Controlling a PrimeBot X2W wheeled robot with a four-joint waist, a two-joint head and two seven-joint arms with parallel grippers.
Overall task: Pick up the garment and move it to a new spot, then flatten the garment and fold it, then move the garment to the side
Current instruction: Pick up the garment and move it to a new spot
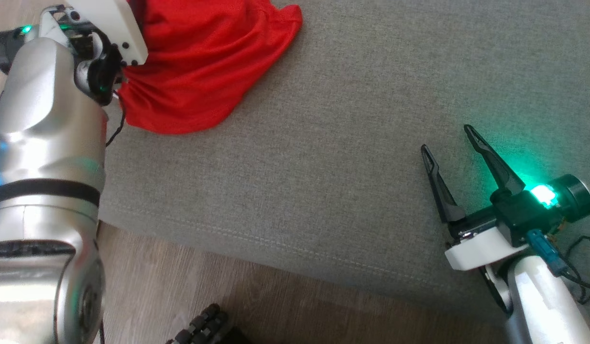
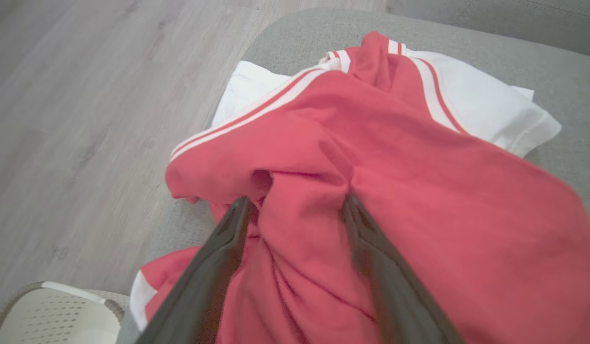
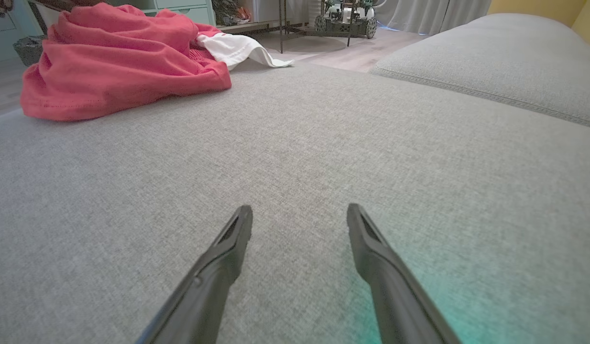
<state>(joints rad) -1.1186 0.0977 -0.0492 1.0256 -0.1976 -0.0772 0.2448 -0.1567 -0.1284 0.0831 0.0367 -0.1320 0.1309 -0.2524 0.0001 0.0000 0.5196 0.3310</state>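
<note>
Left claw (image 2: 295,203) spread wide, nothing pinched: it straddles a raised ridge of the red jersey (image 2: 419,191). You have the jersey heaped at the left corner of the grey sofa cushion (image 1: 323,143), with its white sleeves (image 2: 486,110) lying beyond the fingertips. Right claw (image 1: 446,138) is likewise spread and empty, well apart across bare cushion. Your left arm is the nearer; closing on that ridge looks the next move.

Home: grey sofa (image 1: 347,143) (wood floor (image 1: 180,296)).

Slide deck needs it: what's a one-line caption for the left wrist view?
Open left pincer straddles a fold of the crumpled red-and-white shirt on the grey cushion.
</note>
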